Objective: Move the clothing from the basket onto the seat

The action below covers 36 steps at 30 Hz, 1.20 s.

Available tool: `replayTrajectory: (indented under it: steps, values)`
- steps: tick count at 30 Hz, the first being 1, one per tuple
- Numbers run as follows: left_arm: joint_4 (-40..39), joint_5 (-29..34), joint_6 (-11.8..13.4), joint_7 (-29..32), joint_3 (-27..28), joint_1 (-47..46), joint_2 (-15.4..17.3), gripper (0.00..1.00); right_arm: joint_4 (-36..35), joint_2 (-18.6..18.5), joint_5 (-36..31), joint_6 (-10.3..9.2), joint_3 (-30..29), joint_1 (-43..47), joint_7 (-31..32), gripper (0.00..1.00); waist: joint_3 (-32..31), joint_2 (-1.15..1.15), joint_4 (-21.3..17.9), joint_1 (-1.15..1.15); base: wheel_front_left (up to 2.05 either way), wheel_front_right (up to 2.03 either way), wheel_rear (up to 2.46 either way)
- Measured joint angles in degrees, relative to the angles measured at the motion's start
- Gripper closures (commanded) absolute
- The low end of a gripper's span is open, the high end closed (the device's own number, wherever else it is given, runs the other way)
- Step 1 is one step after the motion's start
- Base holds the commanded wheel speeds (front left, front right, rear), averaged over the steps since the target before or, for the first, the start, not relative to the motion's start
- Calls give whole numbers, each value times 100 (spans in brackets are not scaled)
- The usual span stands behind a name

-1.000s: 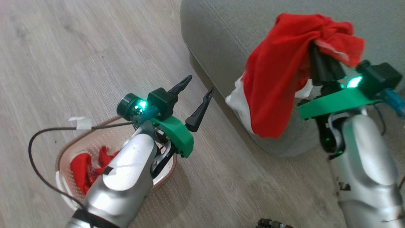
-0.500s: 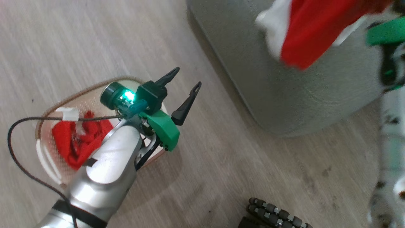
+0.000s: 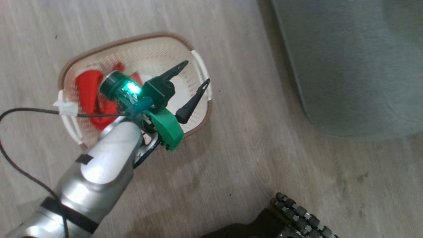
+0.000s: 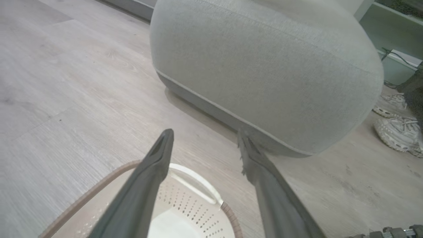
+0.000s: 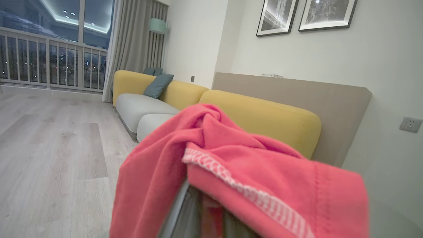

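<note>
The cream basket with a brown rim stands on the wood floor, and red clothing lies in its left half. My left gripper hovers open and empty over the basket's right side, its arm covering part of the inside. From the left wrist, the open left gripper points past the basket rim toward the grey-green seat. The seat's corner lies at the upper right. Red clothing with a pale stitched hem drapes over my right gripper's fingers, which are shut on it.
A black cable runs from the left wrist across the floor. My wheeled base shows at the bottom edge. Pale shoes lie on the floor right of the seat. A yellow-backed sofa stands along the wall.
The head camera has swung down and left, so the basket now sits higher in view. The right gripper and its red garment have left the head view. The left gripper stays open.
</note>
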Motion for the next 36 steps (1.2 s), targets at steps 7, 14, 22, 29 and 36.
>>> replayTrajectory:
  steps: [7, 14, 22, 29, 36]
  values:
    - [-94, -98, 0, 0, 2, -17, 233, 0, 502, -222, -397, 0, -1105, -225, 1, 100, 474, 0, 380, 0, 0, 0, 0]
    - [-177, -156, 0, 0, 7, -15, 411, 0, 932, -247, -853, 0, -2121, 96, 12, 100, 834, 0, 576, 0, 0, 0, 0]
    - [-213, -208, 0, 0, 31, -11, 464, 0, 1402, 151, -845, 0, -2091, 838, 3, 0, 820, 0, 594, 0, 0, 0, 0]
    - [-168, -215, 0, 0, 157, 41, 307, 0, 765, 358, -216, 0, -1310, 1930, 2, 0, 380, 0, 582, -2, 0, 0, 0]
    - [31, -257, 0, 0, 530, 428, 9, 0, 113, 564, 276, 0, -623, 3104, 2, 0, -240, 0, 617, -2, 0, 0, 0]
